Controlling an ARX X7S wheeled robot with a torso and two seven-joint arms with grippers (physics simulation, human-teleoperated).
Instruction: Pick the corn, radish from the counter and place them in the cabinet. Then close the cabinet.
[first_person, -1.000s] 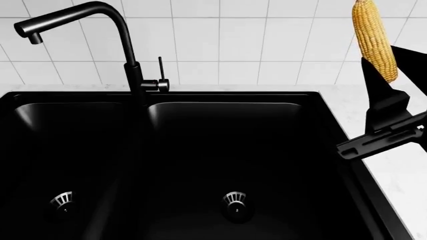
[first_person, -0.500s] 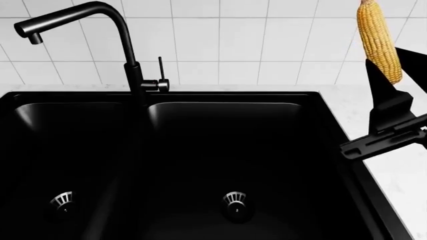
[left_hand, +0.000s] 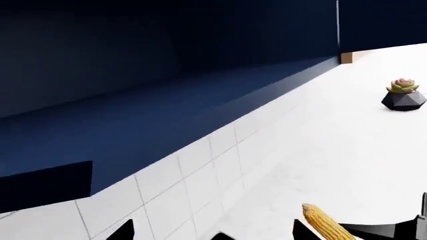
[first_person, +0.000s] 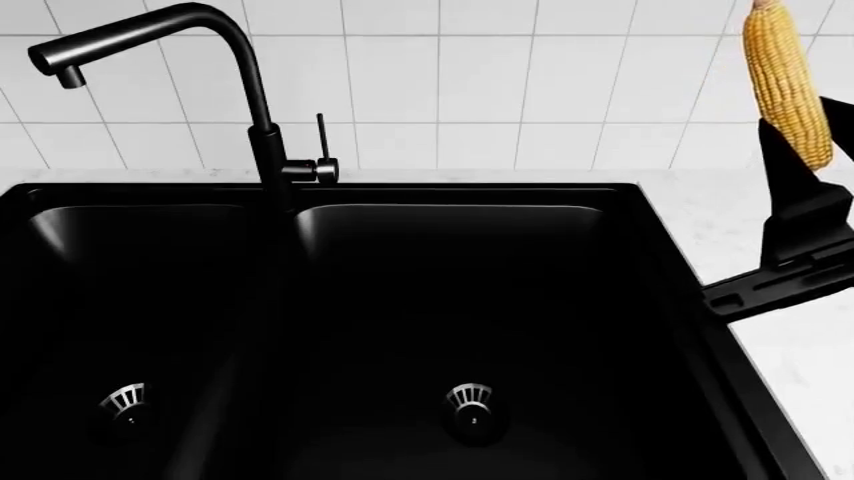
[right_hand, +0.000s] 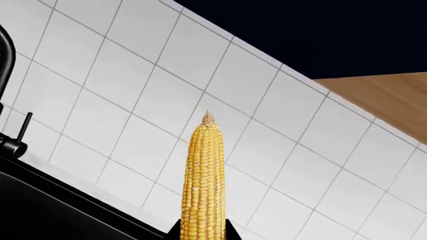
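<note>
Right end effector (first_person: 801, 195) clamped on the corn (first_person: 787, 85), gripping its fat lower end. In the head view the cob stands near upright at the upper right of the frame, tip up and leaning slightly left, in front of the white wall tiles (first_person: 534, 80) and above the worktop (first_person: 801, 360) to the right of the black double sink (first_person: 400, 330). Faucet (first_person: 200, 60) is upper left, well apart from it.

Right wrist view: cob rises from bottom centre, dark finger edges just visible either side of its base. Dark cabinet underside and a wood-toned panel (right_hand: 380, 100) sit upper right of that frame.

Left end effector: only dark slivers along the bottom edge of the left wrist view, so I can't tell if it's apart or together. That view also catches the corn tip at lower right and a small potted succulent (left_hand: 403, 95) upper right on the worktop.

Look: long, slim, tapered, yellow-orange kernels in tidy rows, no husk, small pointed tip.

Handling, my read: stiff, light, won't crush easily. The kernel rows are bumpy and the body is round, so it could roll or pivot in the jaws. A hold at the thick end leaves a long lever above, so swing slowly. A mid-cob grip would be more stable.

Radish and cabinet opening not in view.
</note>
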